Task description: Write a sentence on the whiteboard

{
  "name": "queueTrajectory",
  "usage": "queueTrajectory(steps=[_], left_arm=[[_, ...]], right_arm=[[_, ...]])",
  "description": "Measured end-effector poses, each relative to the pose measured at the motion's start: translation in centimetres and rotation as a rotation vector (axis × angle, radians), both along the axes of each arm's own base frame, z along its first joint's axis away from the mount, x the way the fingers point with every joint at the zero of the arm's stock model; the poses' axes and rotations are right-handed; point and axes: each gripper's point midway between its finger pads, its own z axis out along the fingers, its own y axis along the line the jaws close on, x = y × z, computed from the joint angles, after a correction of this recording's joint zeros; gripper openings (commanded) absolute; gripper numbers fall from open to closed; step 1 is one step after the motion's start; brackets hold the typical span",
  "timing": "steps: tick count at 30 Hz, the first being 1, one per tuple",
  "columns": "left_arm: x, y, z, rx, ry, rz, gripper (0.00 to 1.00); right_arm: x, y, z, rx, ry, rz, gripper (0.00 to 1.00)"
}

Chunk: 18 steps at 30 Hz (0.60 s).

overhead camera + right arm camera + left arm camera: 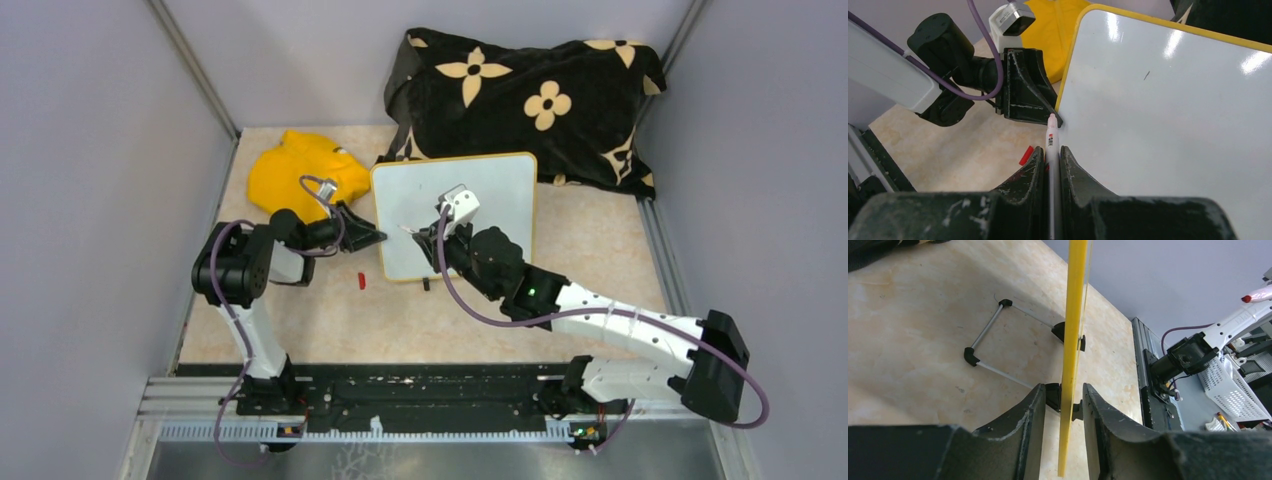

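A yellow cloth (295,170) lies upper left on the desk (330,320). Just right of it, the left gripper (374,237) straddles the left rim of the whiteboard (490,190), jaws released, a gap either side. The whiteboard stands mid-frame. The right gripper (428,238) is clenched on a white marker (1052,140), whose tip is near that rim.

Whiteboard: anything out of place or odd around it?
Minor only. A red cap, likely off the marker, lies loose on the table beside the whiteboard's near-left corner. One small dark speck marks the otherwise blank board. Nothing looks spilled or damaged.
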Motion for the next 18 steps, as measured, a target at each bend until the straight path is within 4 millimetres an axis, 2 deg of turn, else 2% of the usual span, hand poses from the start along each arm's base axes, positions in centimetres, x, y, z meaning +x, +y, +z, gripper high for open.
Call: queueTrajectory(steps=[10,18], left_arm=[[-0.6,-0.9,-1.0,0.005,0.031,-0.032,0.34],[-0.8,-1.1,-1.2,0.007,0.042,-0.041,0.24]], right_arm=[[0.2,0.6,-0.5,-0.003,0.009,0.003,0.00],[0.3,0.6,-0.3,0.003,0.006,0.003,0.00]])
